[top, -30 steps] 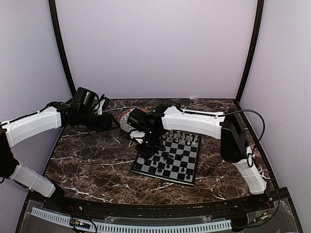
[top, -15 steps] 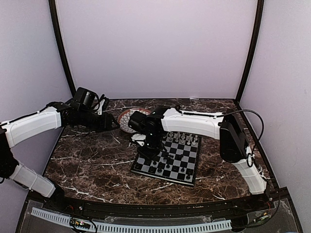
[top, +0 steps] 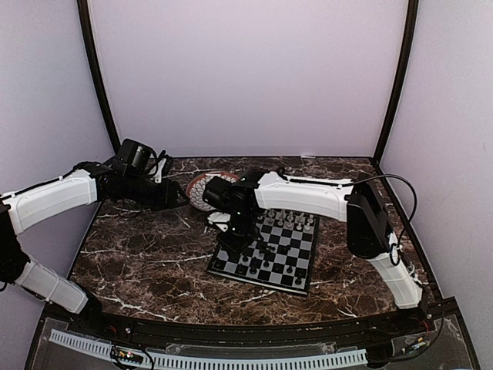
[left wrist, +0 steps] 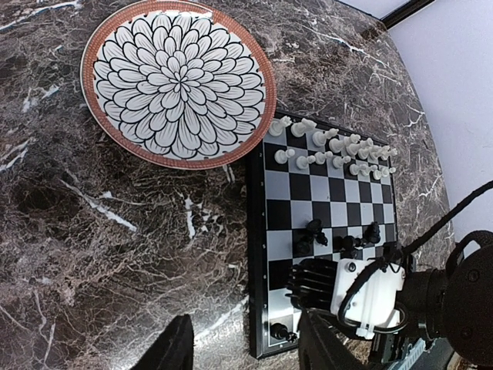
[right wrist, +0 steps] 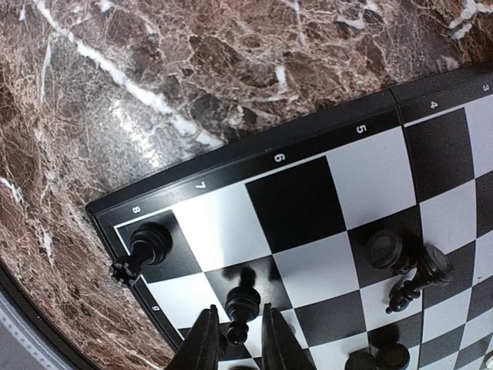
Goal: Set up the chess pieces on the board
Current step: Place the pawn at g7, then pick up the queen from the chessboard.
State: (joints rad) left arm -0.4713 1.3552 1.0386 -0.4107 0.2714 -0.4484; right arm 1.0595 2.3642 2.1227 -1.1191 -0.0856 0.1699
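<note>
Our right claw (right wrist: 237, 317) hangs low over the board (right wrist: 293, 204), near its corner. Its fingers are narrowly parted, and a black piece (right wrist: 243, 299) stands on the board between them. Our left claw (left wrist: 245, 335) is half open and holds nothing. The plate (left wrist: 177, 81) lies ahead of it, and the board lies off to its right.

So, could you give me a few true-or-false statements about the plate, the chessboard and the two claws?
1. The round flower-patterned, brown-rimmed plate is empty. True.
2. The pale white chess pieces lie on that plate. False: they stand on the black-and-silver chessboard.
3. The left gripper holds a chessman. False: it is open and empty.
4. A black chess piece stands between the fingers of the right gripper. True.
</note>
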